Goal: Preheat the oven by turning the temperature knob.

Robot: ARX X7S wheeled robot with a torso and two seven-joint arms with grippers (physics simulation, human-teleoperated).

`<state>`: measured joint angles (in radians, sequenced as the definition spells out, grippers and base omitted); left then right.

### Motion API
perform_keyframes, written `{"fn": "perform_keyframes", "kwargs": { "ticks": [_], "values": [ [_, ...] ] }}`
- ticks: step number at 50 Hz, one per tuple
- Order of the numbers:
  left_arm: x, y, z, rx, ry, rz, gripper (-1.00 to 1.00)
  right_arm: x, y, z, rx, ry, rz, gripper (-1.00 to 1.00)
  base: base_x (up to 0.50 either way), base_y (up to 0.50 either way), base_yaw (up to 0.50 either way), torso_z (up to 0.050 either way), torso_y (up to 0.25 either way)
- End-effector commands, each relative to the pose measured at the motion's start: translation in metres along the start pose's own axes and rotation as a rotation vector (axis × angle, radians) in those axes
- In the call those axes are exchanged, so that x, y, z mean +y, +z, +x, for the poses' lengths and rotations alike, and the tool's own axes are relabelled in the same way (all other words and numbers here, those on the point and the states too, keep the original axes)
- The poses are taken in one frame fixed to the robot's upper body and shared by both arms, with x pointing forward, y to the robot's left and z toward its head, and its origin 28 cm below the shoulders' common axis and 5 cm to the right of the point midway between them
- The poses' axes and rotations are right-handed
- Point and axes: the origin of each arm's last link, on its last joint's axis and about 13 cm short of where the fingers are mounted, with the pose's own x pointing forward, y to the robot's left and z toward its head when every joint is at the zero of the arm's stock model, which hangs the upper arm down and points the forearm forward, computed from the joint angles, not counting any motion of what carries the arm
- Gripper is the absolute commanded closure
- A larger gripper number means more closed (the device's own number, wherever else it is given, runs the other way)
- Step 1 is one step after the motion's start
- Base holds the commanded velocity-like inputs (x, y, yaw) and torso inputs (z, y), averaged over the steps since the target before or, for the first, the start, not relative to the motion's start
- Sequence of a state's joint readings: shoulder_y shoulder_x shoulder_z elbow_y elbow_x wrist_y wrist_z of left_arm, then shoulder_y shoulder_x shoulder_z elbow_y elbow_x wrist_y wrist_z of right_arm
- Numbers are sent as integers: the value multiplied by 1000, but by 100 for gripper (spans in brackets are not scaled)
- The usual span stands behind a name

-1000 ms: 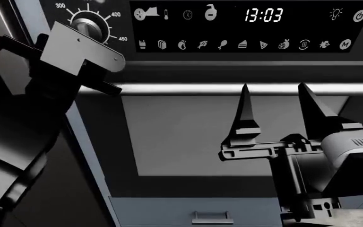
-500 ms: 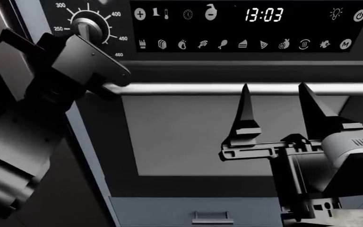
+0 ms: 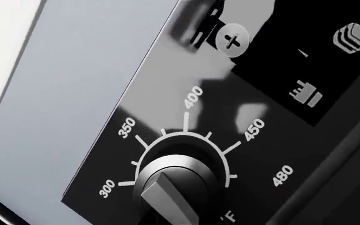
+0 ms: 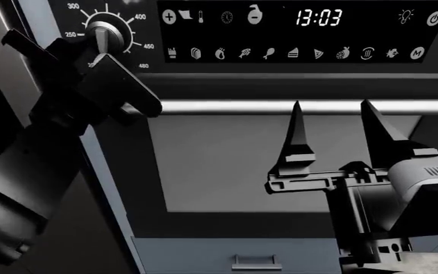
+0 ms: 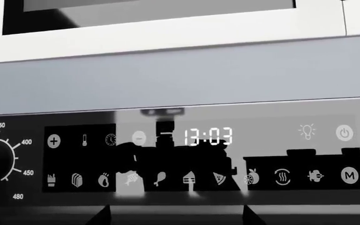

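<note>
temperature knob (image 4: 106, 29) sits at the upper left of the oven's control panel (image 4: 295, 63), ringed by a dial scale (image 3: 186, 136) marked 250, 300, 350, 400, 450, 480. in the left wrist view the knob's raised grip bar (image 3: 167, 201) runs from the hub toward the frame edge, away from the 400 mark. left gripper (image 4: 89, 80) hangs just below and in front of the knob, its body overlapping the lower part of the dial in the head view; finger spread cannot be told, fingertips not visible in any view. clock display (image 4: 318, 18) reads 13:03, right of the knob, with a row of cooking-mode icons (image 4: 295, 54) beneath. door handle (image 4: 280, 106) runs across under the panel. right gripper (image 4: 333, 137) points upward in front of the oven door glass (image 4: 219, 165), fingers spread wide, holding nothing, tips level with the handle. drawer pull (image 4: 255, 264) at the bottom.
</note>
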<state>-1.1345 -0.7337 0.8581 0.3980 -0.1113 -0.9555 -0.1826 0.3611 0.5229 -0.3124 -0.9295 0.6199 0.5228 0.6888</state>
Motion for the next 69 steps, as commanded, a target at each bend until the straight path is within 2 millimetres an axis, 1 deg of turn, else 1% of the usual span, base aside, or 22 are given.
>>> {"fn": "perform_keyframes", "kwargs": {
  "ticks": [1, 7, 14, 15, 21, 24, 41, 52, 63, 69],
  "values": [
    [2, 21, 9, -103, -73, 70, 100, 1, 1, -1, -7, 5, -1, -100, 21, -5, -19, 10, 0],
    [3, 24, 10, -118, -71, 103, 100, 1, 2, -1, -9, 5, 0, -100, 23, -6, -21, 2, 0],
    [5, 29, 12, -164, -87, 183, 100, 1, 2, -1, -9, 5, 1, -100, 26, -7, -25, 1, 0],
    [6, 31, 13, -173, -93, 216, 100, 0, 2, -1, -10, 4, 2, -100, 27, -7, -27, 11, 0],
    [7, 34, 14, -190, -99, 250, 100, 0, 3, -1, -12, 3, 3, -100, 28, -8, -28, 2, 0],
    [7, 34, 15, -200, -112, 306, 100, 0, 2, -1, -12, 2, 4, -100, 27, -7, -28, 4, 0],
    [10, 37, 20, -216, -115, 338, 100, 0, 1, 0, -9, 1, 1, -100, 26, -7, -26, 2, 0],
    [12, 38, 20, -219, -146, 395, 100, -1, 2, -1, -13, 0, 2, -100, 25, -7, -24, 2, 0],
    [17, 45, 22, -241, -192, 477, 100, -1, 2, -1, -14, 1, 1, -100, 25, -7, -24, 2, 0],
    [18, 46, 23, -245, -203, 491, 100, -1, 2, -1, -14, 1, 1, -100, 25, -7, -24, 2, 0]
  ]
}}
